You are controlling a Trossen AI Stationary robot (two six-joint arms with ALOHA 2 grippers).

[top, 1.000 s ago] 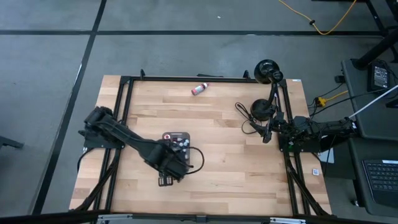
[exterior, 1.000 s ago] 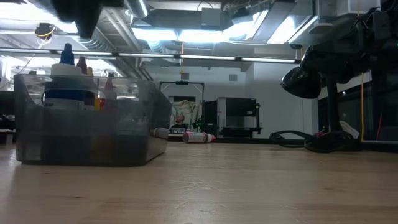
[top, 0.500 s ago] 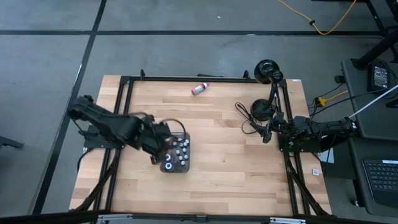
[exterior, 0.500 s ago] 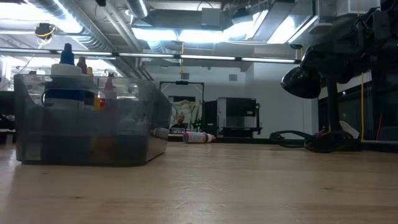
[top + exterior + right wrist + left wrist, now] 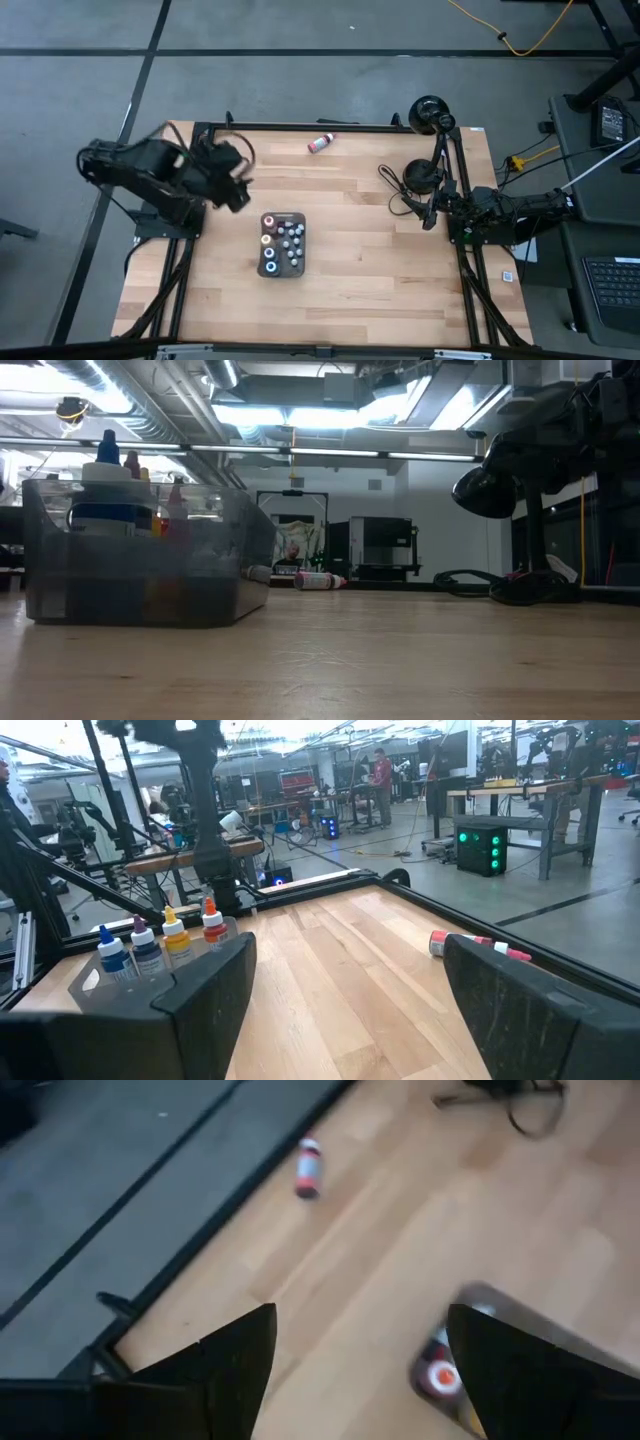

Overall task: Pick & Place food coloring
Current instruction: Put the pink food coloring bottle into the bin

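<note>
Left gripper point(image 5: 232, 178) is sitting up at the table's 10 o'clock, above the wood, holding nothing. In its wrist view the two dark fingers point(image 5: 235, 1355) are standing well apart with bare tabletop showing between them.

Tray point(image 5: 299, 268) is sitting just left of table centre, at roughly 5 o'clock from the left gripper. It is carrying a cluster of food coloring bottles point(image 5: 282, 243), all upright, caps showing white, grey, red and orange from above. In the low view the tray wall point(image 5: 140, 580) is reading as translucent, with bottle tips poking above the rim.

One stray bottle point(image 5: 320, 143) is lying on its side at the table's 12 o'clock edge, close to the black frame rail, well apart from the tray. It is showing a white body with a red end, and the same bottle is appearing in the left wrist view point(image 5: 308, 1167) and the right wrist view point(image 5: 470, 945).

Handling, as a judgement: tiny, light, smooth plastic; on its side it is likely rolling if nudged. Best hold is probably across the body's middle, fingers square to the long axis, gentle squeeze.

Right gripper point(image 5: 428, 212) is parking at the table's 3 o'clock by the cable coil point(image 5: 398, 185) and lamp point(image 5: 430, 113); jaws are standing wide apart, empty.
</note>
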